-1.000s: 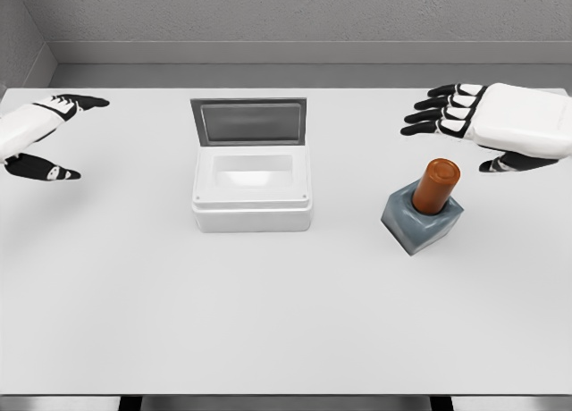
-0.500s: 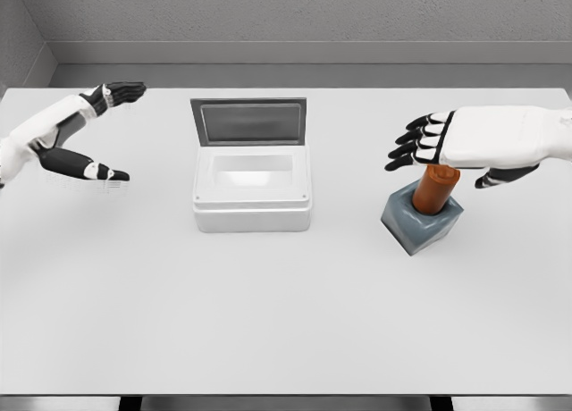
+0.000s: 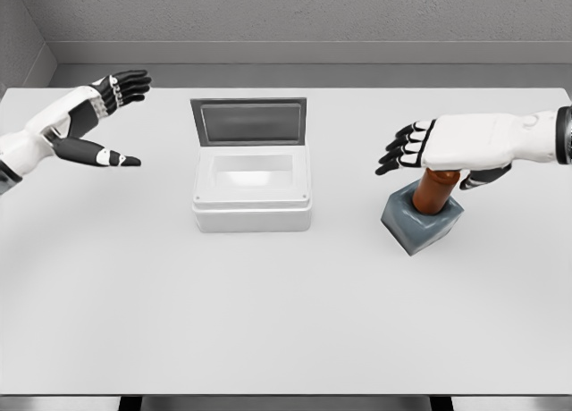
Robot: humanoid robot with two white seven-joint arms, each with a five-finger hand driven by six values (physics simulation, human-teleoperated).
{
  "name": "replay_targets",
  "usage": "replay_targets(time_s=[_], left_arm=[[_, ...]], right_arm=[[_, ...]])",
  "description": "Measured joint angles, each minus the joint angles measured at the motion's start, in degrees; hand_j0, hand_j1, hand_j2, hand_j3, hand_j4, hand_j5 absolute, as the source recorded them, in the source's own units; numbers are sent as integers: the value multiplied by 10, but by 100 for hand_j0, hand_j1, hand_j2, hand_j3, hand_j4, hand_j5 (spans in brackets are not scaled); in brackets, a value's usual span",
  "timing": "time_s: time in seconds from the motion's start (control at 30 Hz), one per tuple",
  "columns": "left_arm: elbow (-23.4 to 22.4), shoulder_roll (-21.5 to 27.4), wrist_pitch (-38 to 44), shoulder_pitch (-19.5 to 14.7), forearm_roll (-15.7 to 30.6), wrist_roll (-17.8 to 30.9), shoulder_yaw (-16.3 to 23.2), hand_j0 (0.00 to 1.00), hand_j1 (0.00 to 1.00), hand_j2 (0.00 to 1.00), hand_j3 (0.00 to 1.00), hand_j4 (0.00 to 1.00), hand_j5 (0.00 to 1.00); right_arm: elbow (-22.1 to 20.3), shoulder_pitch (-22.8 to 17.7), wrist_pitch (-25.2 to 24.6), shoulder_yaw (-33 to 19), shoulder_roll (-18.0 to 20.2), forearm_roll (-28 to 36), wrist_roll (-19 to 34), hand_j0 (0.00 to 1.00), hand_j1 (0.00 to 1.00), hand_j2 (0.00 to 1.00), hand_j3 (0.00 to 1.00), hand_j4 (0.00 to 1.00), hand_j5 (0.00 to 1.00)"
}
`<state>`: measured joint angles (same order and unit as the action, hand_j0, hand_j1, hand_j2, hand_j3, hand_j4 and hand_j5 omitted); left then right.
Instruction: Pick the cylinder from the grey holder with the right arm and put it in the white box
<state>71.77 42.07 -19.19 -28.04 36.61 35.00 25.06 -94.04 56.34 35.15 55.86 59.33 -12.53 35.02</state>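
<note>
A brown cylinder stands tilted in a grey holder on the right of the table. My right hand hovers directly over the cylinder's top, palm down, fingers spread open and pointing left, thumb on the right side; it hides the cylinder's top end. The white box sits at centre left, its grey lid standing open at the back, inside empty. My left hand is raised at the far left, open, well left of the box.
The white table ends at a front edge near the bottom of the view. A grey wall runs behind the table.
My right hand has moved left and down from behind the holder to just over the cylinder's top. My left hand has risen and moved right, toward the box.
</note>
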Motion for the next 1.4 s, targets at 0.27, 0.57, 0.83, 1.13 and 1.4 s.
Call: replay_targets(time_s=[0.27,0.57,0.83,1.13,1.4], left_arm=[[-55,-26,38,-22,0,0,-8,100,100,100,100,100,100],[-69,-41,40,-33,-1,0,-8,100,100,100,100,100,100],[-74,-53,42,-42,-2,0,-8,100,100,100,100,100,100],[-78,-58,40,-44,-3,0,-7,100,100,100,100,100,100],[-78,-64,51,-50,1,0,-8,100,100,100,100,100,100]], right_arm=[[19,0,0,17,-6,-33,0,94,94,94,94,94,94],[17,2,0,21,-4,-56,0,61,61,61,61,61,61],[9,4,-3,23,-1,-69,-1,61,61,61,61,61,61],[5,23,0,25,0,-75,0,60,60,60,60,60,60],[-11,32,0,25,10,-75,0,60,60,60,60,60,60]])
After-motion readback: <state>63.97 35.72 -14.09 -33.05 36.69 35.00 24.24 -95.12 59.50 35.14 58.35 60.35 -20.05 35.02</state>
